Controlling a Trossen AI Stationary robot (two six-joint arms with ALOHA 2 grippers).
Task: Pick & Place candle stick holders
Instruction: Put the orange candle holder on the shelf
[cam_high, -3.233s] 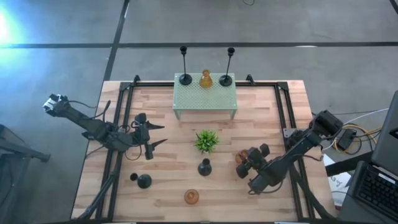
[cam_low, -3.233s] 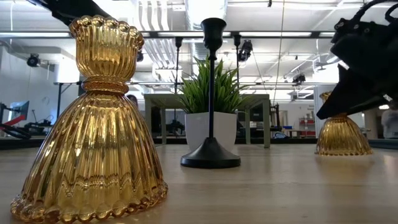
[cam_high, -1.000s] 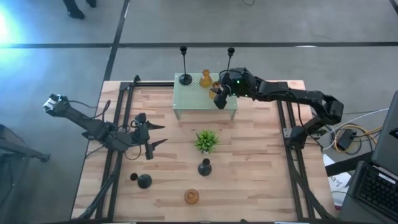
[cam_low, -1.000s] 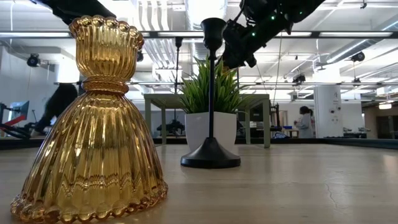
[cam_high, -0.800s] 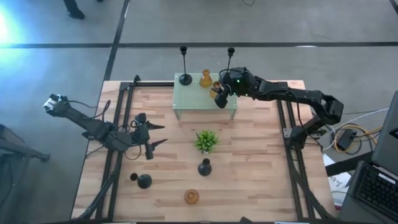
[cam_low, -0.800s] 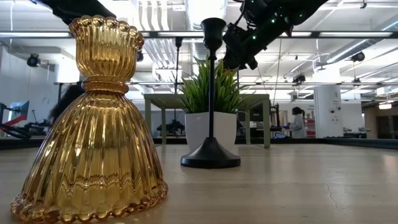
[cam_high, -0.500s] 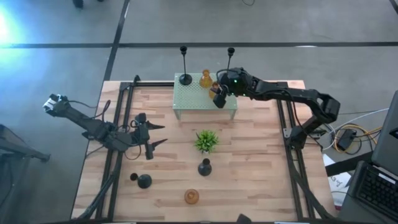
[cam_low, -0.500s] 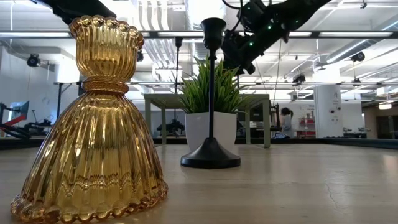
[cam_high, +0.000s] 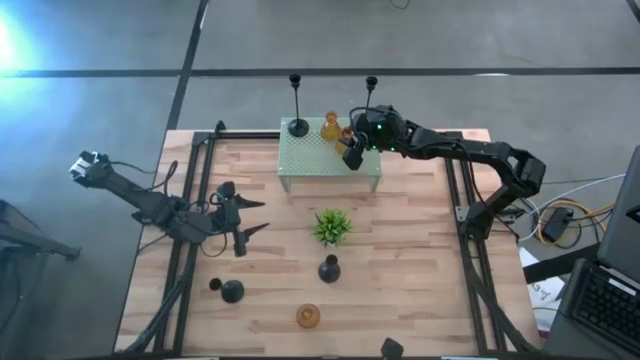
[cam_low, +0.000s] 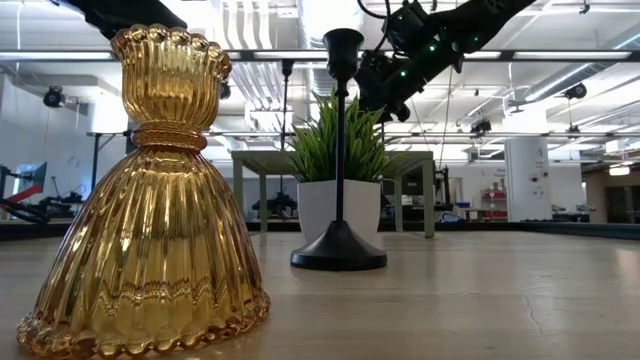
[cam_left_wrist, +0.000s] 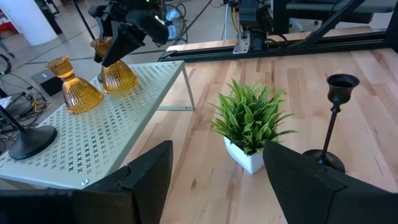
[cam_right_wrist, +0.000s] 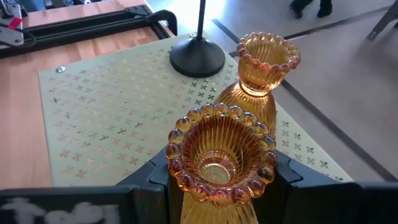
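Observation:
My right gripper (cam_high: 350, 152) is over the pale green perforated stand (cam_high: 310, 160) at the table's far edge, shut on an amber glass holder (cam_right_wrist: 221, 155). A second amber holder (cam_right_wrist: 258, 81) and two tall black holders (cam_high: 298, 127) (cam_high: 366, 122) stand on the stand by their bases. My left gripper (cam_high: 262, 217) is open and empty at mid-left, above the table. On the table stand a thin-stemmed black holder (cam_high: 329, 268), a black holder (cam_high: 232, 291) and a third amber holder (cam_high: 308, 316). My right gripper pinches the amber holder between its two fingers, on opposite sides just under its beaded top cup (cam_right_wrist: 177, 167). The fingers come slanting down from the table's right side (cam_left_wrist: 118, 46). The holder is upright, its bell base (cam_left_wrist: 118, 76) at the stand's top; whether it touches, I cannot tell.
A small spiky green plant in a white pot (cam_high: 331, 227) stands mid-table, near of the stand. Black rails (cam_high: 190, 240) run along the table's left and right sides. Bare wood (cam_high: 420, 290) lies at the near right.
My right gripper has risen and moved across to over the stand with the amber holder, which stays upright beside the other amber holder. My left arm has kept still.

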